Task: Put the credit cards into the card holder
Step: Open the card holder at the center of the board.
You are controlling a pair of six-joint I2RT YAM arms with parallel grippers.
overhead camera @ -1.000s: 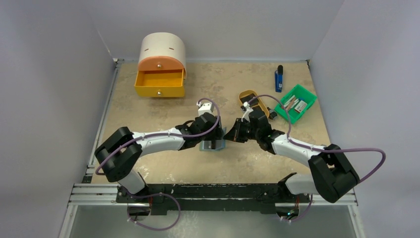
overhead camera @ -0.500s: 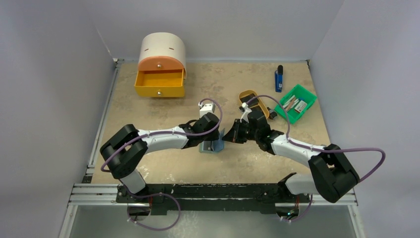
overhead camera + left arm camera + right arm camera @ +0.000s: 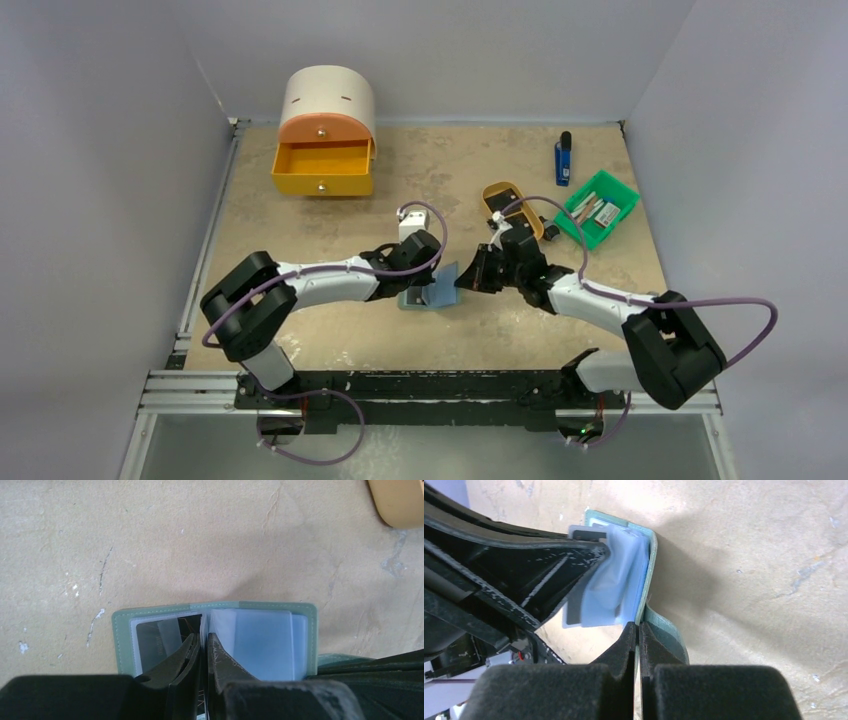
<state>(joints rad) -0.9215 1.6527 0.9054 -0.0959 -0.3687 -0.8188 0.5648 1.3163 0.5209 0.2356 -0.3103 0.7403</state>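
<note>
Left arm: reaches from its base at the near left across to the middle of the table (image 3: 450, 160), forearm low and wrist turned down. The left gripper (image 3: 202, 647) has its jaws drawn almost together on a thin pale inner leaf at the fold of the card holder (image 3: 250, 605).

Right arm: comes in from the near right, elbow raised, wrist angled towards the left arm. The right gripper (image 3: 638, 632) is closed tight, pinching the edge of the holder's grey-green cover just beside the side tab.

Card holder: at table centre, between the two grippers. It is open. The left half lies flat on the table; the right half is lifted at an angle.

Contents: one dark credit card (image 3: 154, 642) sits in the left-hand clear pocket. The pale blue pockets on the right are fanned apart; what they hold cannot be determined.

Other containers: a yellow drawer (image 3: 322, 185) stands pulled open at the far left. A green bin (image 3: 574, 232) at the far right holds several small flat items, too small to identify. A tan oval tray (image 3: 495, 190) lies just beyond the right wrist.
</note>
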